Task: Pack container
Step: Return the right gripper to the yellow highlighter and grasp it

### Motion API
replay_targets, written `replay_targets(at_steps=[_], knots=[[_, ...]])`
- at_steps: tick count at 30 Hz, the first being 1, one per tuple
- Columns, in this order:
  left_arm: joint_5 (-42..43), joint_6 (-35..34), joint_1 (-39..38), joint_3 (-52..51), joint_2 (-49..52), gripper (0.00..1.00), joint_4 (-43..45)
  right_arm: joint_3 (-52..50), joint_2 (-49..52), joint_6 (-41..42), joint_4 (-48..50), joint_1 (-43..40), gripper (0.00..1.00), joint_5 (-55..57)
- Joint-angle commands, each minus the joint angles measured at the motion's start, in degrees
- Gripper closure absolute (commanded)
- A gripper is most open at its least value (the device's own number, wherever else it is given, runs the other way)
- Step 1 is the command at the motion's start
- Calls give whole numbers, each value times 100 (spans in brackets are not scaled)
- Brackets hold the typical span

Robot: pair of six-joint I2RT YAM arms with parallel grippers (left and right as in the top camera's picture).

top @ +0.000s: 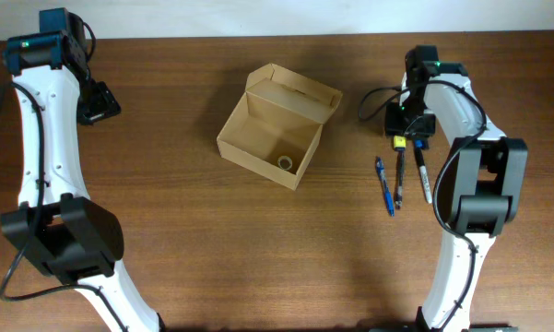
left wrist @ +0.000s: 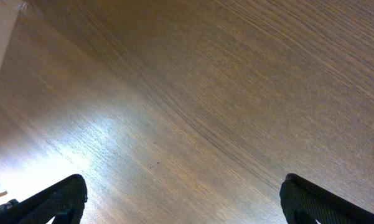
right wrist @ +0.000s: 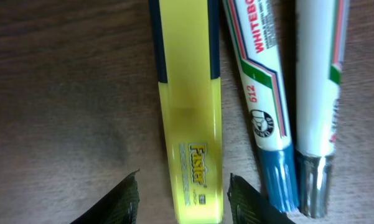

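Observation:
The tan cardboard container (top: 258, 138) stands open at the table's middle, its flap lid raised at the back. A small ring-shaped thing (top: 285, 163) lies inside it. My right gripper (top: 406, 132) is low over a row of pens to the right of the box. In the right wrist view its open fingers (right wrist: 182, 199) straddle the end of a yellow highlighter (right wrist: 190, 106) with a small gap on each side. A blue-capped whiteboard marker (right wrist: 261, 93) and a white marker (right wrist: 317, 74) lie beside it. My left gripper (top: 100, 100) is open and empty (left wrist: 183, 199) over bare wood at the far left.
In the overhead view a blue pen (top: 385, 187), the dark-bodied highlighter (top: 398, 180) and a white marker (top: 423, 177) lie side by side right of the box. The table's far edge runs close behind both arms.

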Motion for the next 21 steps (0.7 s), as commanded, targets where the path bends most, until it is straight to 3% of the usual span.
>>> replay_targets(at_steps=[1, 4, 6, 7, 9, 15, 21], knots=[[-37, 66, 44, -26, 52, 0, 11, -74, 232, -15, 59, 9, 53, 48], [-39, 66, 44, -26, 52, 0, 11, -74, 372, -57, 85, 9, 53, 44], [-37, 66, 44, -26, 52, 0, 13, -74, 444, -59, 109, 9, 68, 24], [-37, 66, 44, -26, 52, 0, 11, -74, 448, -57, 111, 9, 86, 24], [-37, 66, 44, -26, 52, 0, 11, -70, 448, -59, 109, 11, 96, -2], [-37, 66, 44, -26, 52, 0, 11, 334, 365, -81, -264, 13, 96, -529], [-37, 66, 44, -26, 52, 0, 11, 1700, -35, -216, -1145, 186, 96, -603]])
